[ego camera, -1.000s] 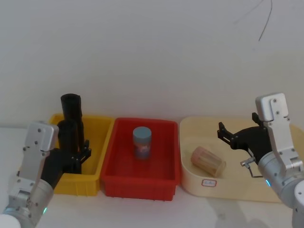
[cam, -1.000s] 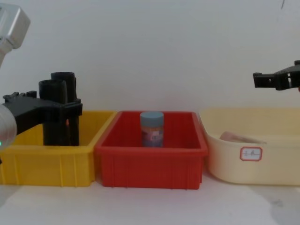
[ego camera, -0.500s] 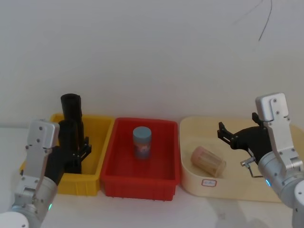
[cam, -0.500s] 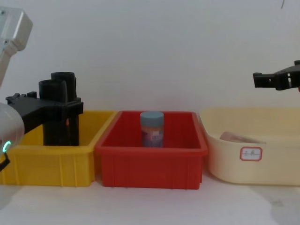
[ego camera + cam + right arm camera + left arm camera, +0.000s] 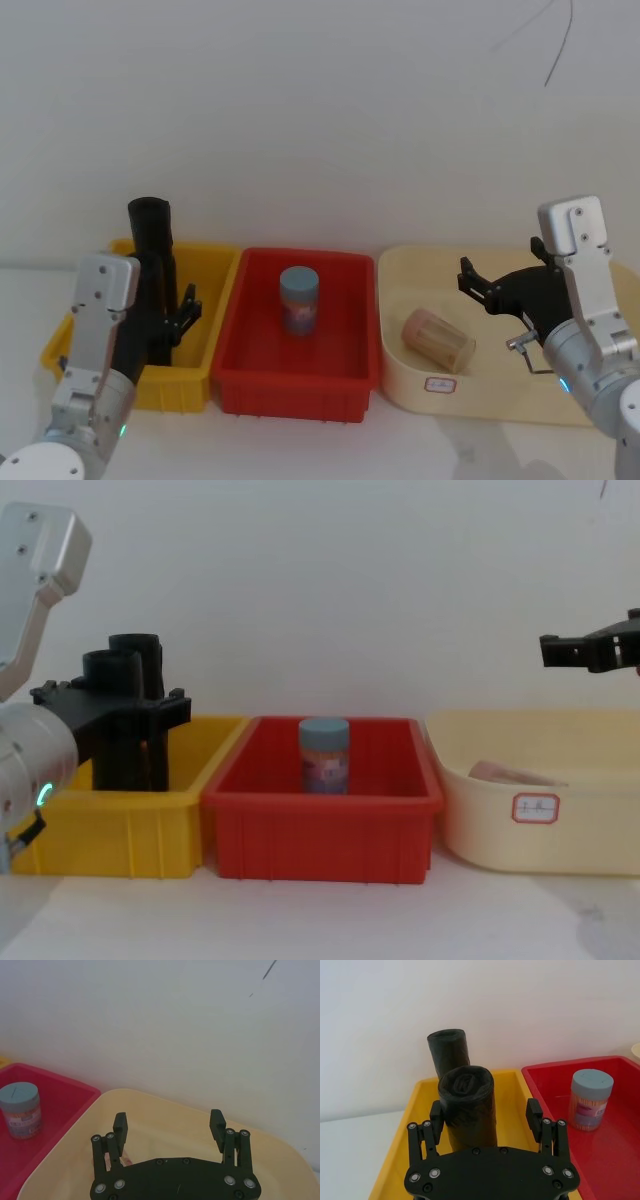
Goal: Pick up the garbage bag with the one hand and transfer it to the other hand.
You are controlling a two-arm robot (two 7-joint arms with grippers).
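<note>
Two tall black rolls stand in the yellow bin (image 5: 216, 290). The nearer roll is the garbage bag (image 5: 467, 1102), with its twin (image 5: 448, 1052) right behind it. My left gripper (image 5: 485, 1111) is open, one finger on each side of the garbage bag just below its top, with a gap showing at one finger. From the chest, the left gripper (image 5: 112, 700) crosses in front of the garbage bag (image 5: 112, 670). Over the cream tray (image 5: 395, 300), my right gripper (image 5: 488, 286) hangs open and holds nothing.
A red bin (image 5: 295, 390) in the middle holds an upright blue-lidded jar (image 5: 299, 298). A tan jar (image 5: 437, 340) lies on its side in the cream tray. The three containers stand side by side against the white wall.
My left arm has moved forward and to the right, bringing its open fingers around the nearer roll. The right arm has not moved.
</note>
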